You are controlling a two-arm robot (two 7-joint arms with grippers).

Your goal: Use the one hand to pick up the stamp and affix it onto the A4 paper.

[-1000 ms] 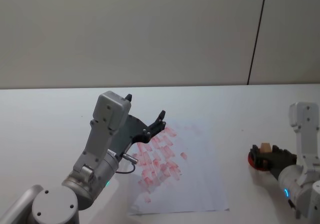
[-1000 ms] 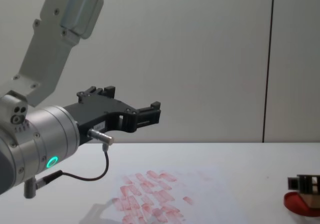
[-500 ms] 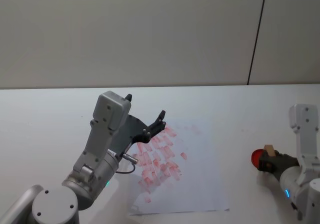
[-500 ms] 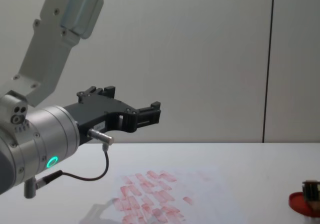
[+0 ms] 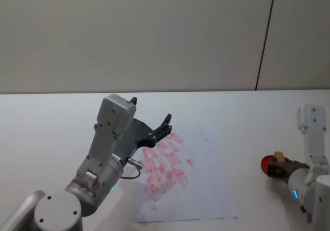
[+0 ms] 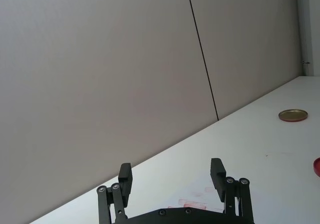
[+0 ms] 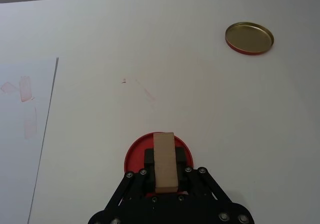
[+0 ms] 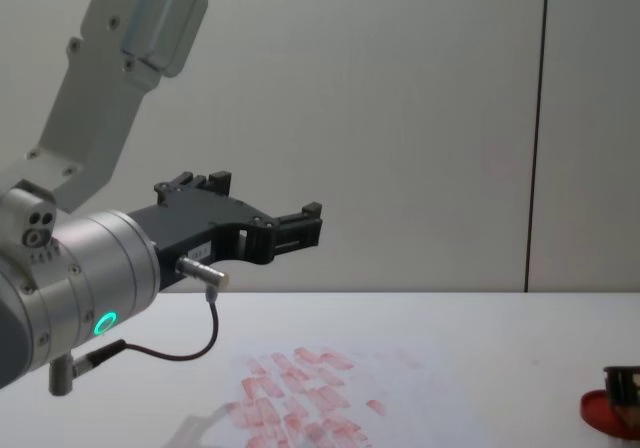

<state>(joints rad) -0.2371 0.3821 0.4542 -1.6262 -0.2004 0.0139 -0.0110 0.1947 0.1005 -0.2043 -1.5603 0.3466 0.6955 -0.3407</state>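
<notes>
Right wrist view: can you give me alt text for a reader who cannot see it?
The right gripper holds the tan wooden stamp between its fingers, over a red round ink pad on the white table. The A4 paper, marked with faint pink imprints, lies off to one side, and a gold-coloured round lid lies farther off.

Wooden stamp (image 7: 164, 170) in hand (image 7: 164, 159) over pad (image 7: 135, 151)

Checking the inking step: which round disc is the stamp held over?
The red ink pad, beneath the stamp in the right claw; the gold lid lies apart.
</notes>
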